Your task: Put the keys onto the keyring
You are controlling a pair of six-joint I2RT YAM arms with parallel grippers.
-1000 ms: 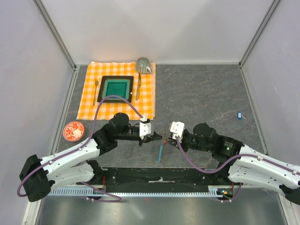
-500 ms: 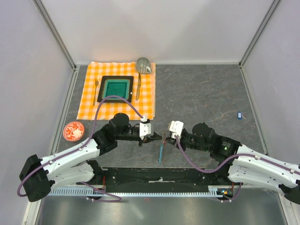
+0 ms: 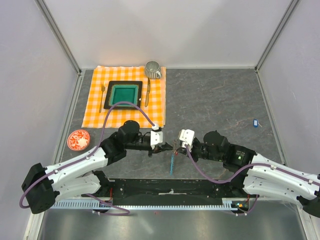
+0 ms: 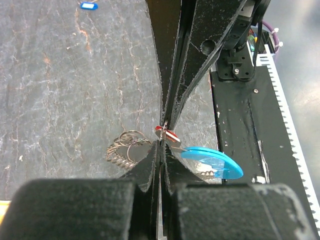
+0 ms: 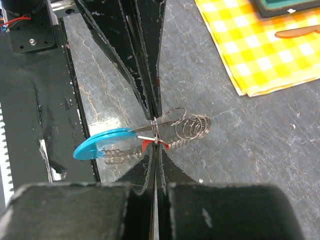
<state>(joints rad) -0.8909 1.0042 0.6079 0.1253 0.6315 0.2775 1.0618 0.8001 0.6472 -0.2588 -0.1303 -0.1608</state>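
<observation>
My left gripper [image 3: 168,146] and right gripper [image 3: 177,146] meet tip to tip above the table's near middle. The keyring [image 3: 172,159] hangs between them, its light-blue strip pointing down. In the left wrist view my left gripper [image 4: 161,146] is shut on the keyring's wire, with the coil [image 4: 125,148] to one side and the blue strip [image 4: 212,161] to the other. In the right wrist view my right gripper [image 5: 156,145] is shut on the red key [image 5: 147,145], against the ring [image 5: 170,118]. The blue key [image 3: 255,122] lies alone on the table at the right, also in the left wrist view [image 4: 88,5].
An orange checked cloth [image 3: 95,107] at the back left carries a green tray [image 3: 124,93], a fork [image 3: 103,95], a knife [image 3: 148,92] and a metal cup [image 3: 153,69]. A red-patterned saucer [image 3: 78,139] sits at the left. The black base rail [image 3: 170,187] runs along the near edge.
The two grippers have closed the small gap between them: the right one moved a little left, the left arm stayed almost still. The keyring stays held between them.
</observation>
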